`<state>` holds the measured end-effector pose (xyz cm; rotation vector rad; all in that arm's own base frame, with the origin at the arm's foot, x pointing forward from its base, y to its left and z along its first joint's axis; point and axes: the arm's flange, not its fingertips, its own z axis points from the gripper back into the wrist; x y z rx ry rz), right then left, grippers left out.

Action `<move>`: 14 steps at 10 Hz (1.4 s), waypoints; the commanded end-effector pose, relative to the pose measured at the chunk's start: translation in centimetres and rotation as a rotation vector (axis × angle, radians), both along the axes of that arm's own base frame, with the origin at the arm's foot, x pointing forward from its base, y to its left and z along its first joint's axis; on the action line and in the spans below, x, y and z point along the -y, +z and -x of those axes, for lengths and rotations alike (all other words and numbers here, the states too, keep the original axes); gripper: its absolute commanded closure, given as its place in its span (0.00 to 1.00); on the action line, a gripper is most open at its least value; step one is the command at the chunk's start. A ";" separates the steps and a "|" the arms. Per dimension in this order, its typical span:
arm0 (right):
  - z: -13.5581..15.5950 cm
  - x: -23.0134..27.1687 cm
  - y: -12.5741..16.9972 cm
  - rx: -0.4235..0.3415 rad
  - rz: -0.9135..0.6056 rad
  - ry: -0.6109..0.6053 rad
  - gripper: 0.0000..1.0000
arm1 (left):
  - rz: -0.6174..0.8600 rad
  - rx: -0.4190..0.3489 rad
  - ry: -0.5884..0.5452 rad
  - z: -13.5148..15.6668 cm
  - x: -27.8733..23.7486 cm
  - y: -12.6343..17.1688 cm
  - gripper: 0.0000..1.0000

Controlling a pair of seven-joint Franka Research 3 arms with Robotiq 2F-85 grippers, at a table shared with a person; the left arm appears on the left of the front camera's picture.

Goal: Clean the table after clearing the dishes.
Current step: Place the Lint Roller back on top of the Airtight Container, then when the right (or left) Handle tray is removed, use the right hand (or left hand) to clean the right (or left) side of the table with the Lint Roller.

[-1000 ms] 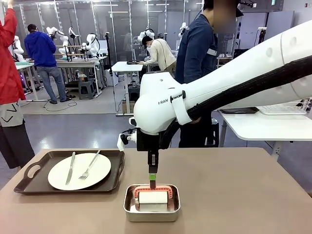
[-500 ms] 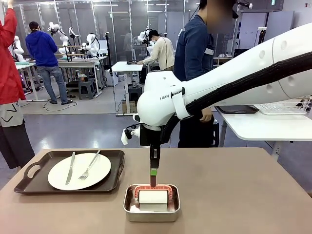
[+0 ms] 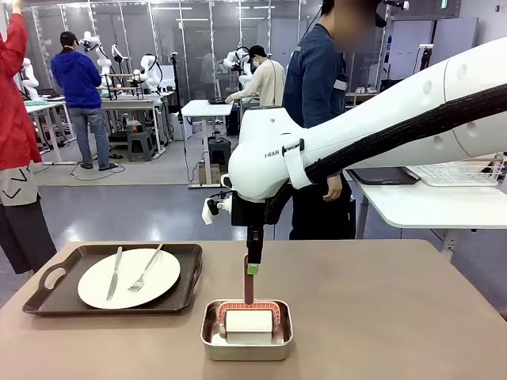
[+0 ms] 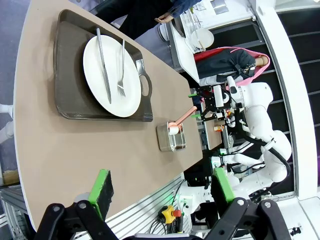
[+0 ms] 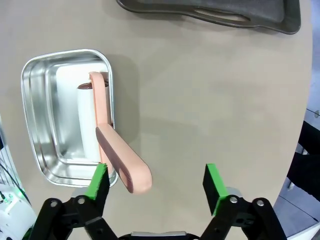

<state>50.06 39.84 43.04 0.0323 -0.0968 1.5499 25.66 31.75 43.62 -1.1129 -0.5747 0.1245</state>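
Note:
The dishes sit at the left of the beige table [image 3: 380,317]: a white plate [image 3: 129,277] with a knife [image 3: 116,271] and a fork [image 3: 146,269] on a dark tray [image 3: 55,293]. My right gripper [image 3: 252,267] hangs open just over a steel pan [image 3: 207,336]. In the pan lies a white roller [image 3: 249,321], its pink handle [image 3: 249,289] sticking up. In the right wrist view the handle [image 5: 117,155] ends between the open fingers of the right gripper [image 5: 155,181], close to one green pad [image 5: 97,180]. My left gripper [image 4: 161,186] is open and holds nothing, high above the table.
A person in a dark blue top [image 3: 317,87] stands at the far edge of the table. A white table [image 3: 428,202] with a rack is behind at the right. The tray [image 4: 70,75] and pan [image 4: 172,137] also show far below the left wrist.
My right gripper has opened and let go of the roller's handle, then risen slightly. The roller stays in the pan. The person behind has shifted a little.

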 end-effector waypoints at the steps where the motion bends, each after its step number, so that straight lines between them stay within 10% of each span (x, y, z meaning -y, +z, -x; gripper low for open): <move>1: 0.8 0.5 0.8 0.039 -0.029 -0.010 0.00 | 0.007 0.016 0.002 0.2 -0.2 0.2 0.00; 14: 0.1 0.0 1.3 0.034 -0.019 -0.001 0.00 | 0.007 0.016 0.002 0.2 -0.2 0.2 0.00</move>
